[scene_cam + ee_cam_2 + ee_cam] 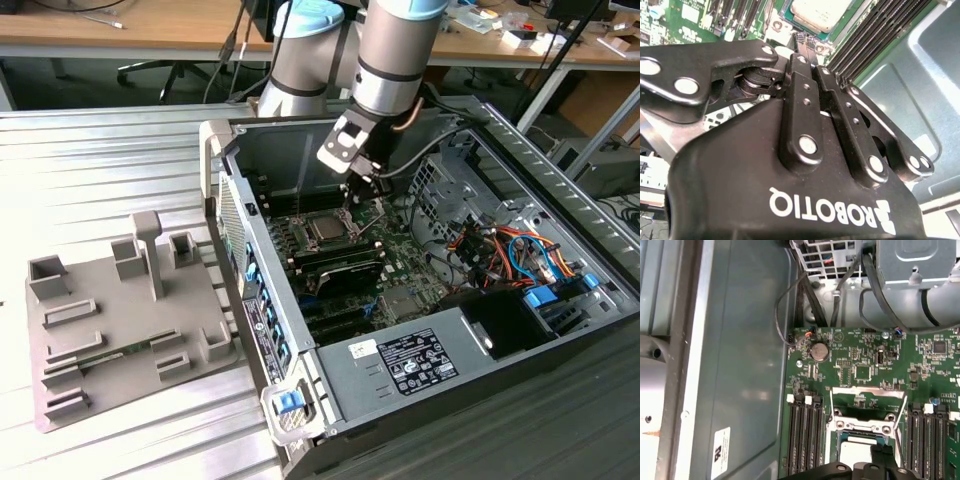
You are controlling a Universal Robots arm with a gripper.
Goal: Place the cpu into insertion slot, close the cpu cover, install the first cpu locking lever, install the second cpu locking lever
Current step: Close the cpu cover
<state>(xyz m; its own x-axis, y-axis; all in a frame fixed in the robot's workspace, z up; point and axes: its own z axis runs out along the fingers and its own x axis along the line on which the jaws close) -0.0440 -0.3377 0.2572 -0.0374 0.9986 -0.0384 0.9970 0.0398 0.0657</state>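
The black two-fingered gripper (802, 42) is seen in the second wrist view with its fingers pressed together at the tips; nothing is made out between them; it is poised low over the edge of the socket area. Just beyond the tips the cpu (820, 11), a small flat square chip with a silvery-grey metal top, is seated flat in the insertion slot (862, 440), a small dark square socket with a thin metal rim; this is set towards the middle of the green circuit board (860, 355), between two banks of long black memory slots (805, 440). The cpu cover (867, 391), a square silvery metal frame with a cut-out centre, is swung open, off the chip; the placing is therefore judged done, and closing the cover is judged the step in hand; a push on the frame's free edge, swinging it over the chip without shifting it, appears to be called for. Farther off, the board is carried in an open dark-grey metal computer case (545, 165); the case rests on a ribbed silvery table (100, 160); a grey moulded fixture tray (100, 330) lies just beside it, towards the exterior view's left.
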